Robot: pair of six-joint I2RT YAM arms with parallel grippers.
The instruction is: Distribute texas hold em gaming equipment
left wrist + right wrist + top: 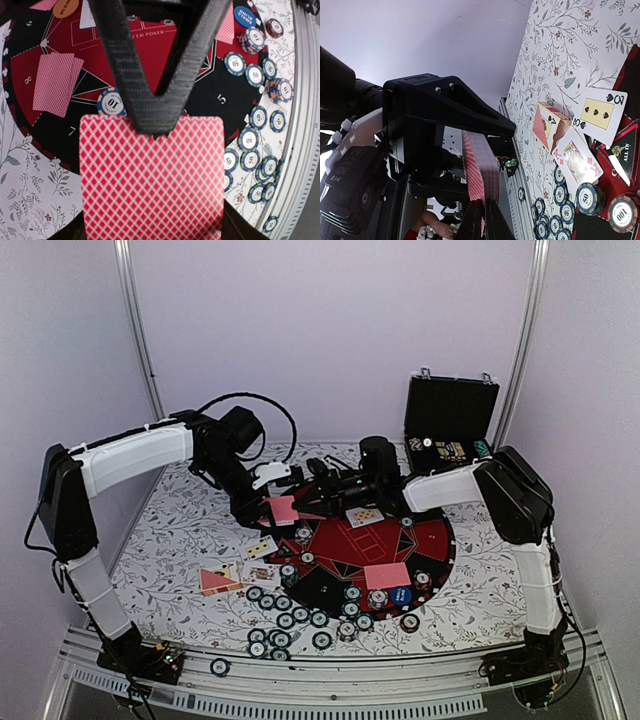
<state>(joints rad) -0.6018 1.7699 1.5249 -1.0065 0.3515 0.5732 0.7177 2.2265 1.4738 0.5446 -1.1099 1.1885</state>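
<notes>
Cards with pink-red backs form a card stack (150, 185) gripped between the widely spread fingers of the left gripper (152, 127), held in the air above the mat (160, 60). The right gripper (482, 222) meets it from the opposite side, its two fingers closed tight on the stack's free edge; how many cards it pinches I cannot tell. Below the left gripper, just past its fingertips, a blue-white chip (111, 102) marked 10 lies on the mat, with two face-down cards (55, 82) off to one side and a scatter of blue-white chips (260, 117) to the other. Beyond the right gripper, a three of spades (600, 112) and a king (577, 160) lie face up on the bench (560, 40).
</notes>
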